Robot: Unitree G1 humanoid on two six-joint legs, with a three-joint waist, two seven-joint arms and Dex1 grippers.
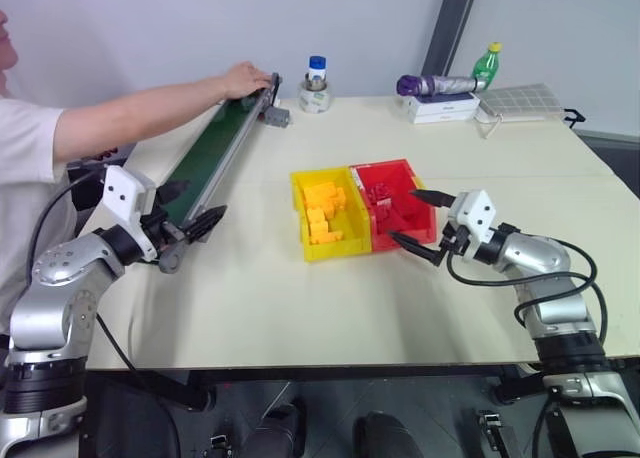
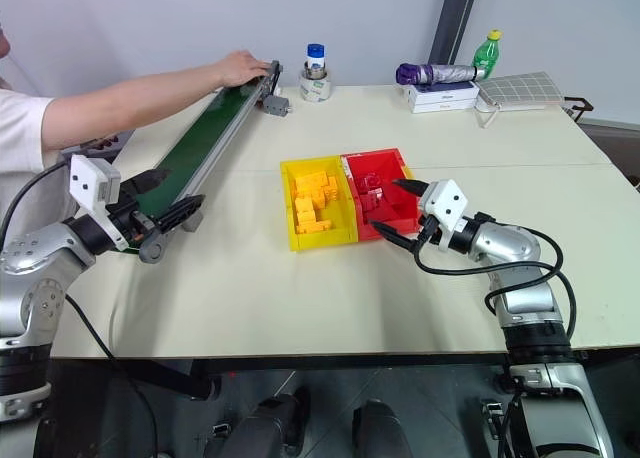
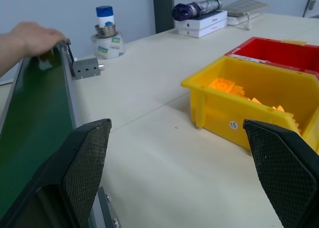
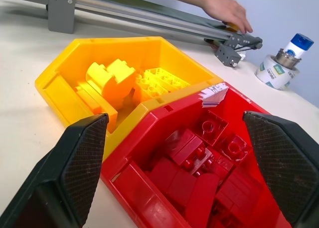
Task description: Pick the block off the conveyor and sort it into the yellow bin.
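Observation:
The conveyor, a dark green belt with grey rails, runs along the table's left side. A person's hand rests on its far end. A bit of yellow-orange peeks out under those fingers; the block is otherwise hidden by the hand. The yellow bin holds several yellow bricks and stands mid-table against a red bin. My left gripper hangs open and empty at the conveyor's near end. At the red bin's right side my right gripper is open with nothing in it.
A blue-capped bottle in a tape roll stands by the conveyor's far end. At the back right lie a folded umbrella on white boxes, a green bottle and a white rack. The person's arm reaches in from the left.

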